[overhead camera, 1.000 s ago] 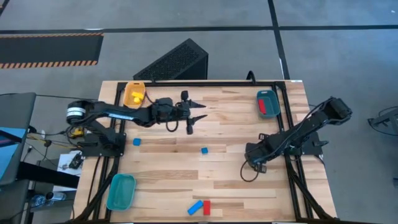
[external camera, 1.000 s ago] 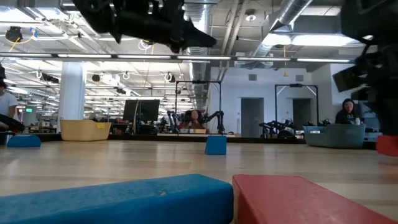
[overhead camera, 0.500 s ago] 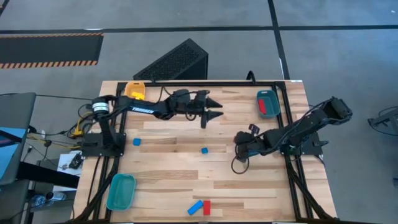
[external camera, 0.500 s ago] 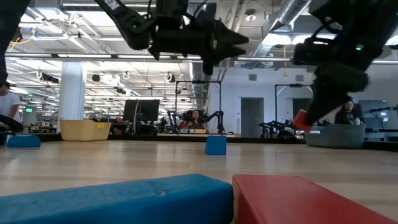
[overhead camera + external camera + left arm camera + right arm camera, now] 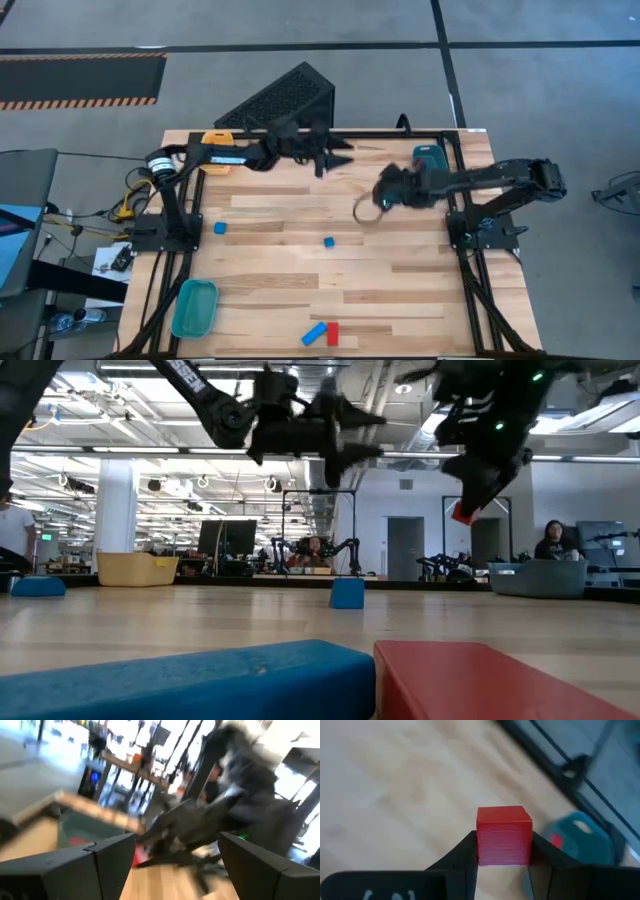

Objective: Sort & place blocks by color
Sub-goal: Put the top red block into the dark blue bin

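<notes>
Your right pincer (image 5: 503, 865) is clamped on a red cube (image 5: 503, 836) above the tabletop (image 5: 300, 290), teal tray (image 5: 580, 842) just ahead; left pincer (image 5: 157, 865) gapes wide.

High view straight down on table (image 5: 400, 250), low view level across it — both share arms, wrist views close-up

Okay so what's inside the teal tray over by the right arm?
The teal tray holds something red, probably a block, though blur hides its shape. In the high view the right arm covers most of the tray. The right gripper clamps a red cube above the table.
</notes>
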Available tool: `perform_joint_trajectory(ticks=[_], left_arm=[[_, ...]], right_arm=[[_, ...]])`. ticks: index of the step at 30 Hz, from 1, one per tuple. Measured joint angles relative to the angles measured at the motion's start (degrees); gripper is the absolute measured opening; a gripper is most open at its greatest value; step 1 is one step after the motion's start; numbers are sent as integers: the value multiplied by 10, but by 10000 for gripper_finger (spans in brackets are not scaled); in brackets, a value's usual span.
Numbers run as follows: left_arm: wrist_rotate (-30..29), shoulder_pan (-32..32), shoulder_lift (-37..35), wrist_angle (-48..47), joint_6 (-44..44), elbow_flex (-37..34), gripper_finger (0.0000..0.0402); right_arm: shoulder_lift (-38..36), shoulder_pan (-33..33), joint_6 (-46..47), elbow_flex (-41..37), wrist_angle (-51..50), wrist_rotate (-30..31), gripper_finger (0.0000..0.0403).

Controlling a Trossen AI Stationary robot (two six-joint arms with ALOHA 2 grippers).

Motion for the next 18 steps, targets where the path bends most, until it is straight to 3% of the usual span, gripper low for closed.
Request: perform_joint_trajectory(ticks=[7,14,18], left_arm=[[9,35,-72,-4,33,-30,275],[0,38,-82,-25,88,-33,275],[-25,49,-82,-29,98,-33,275]], right_arm=[[2,-178,-32,-4,-26,-37,131],[3,-296,-16,-7,-68,-41,133],[2,-345,19,-29,-18,-43,138]])
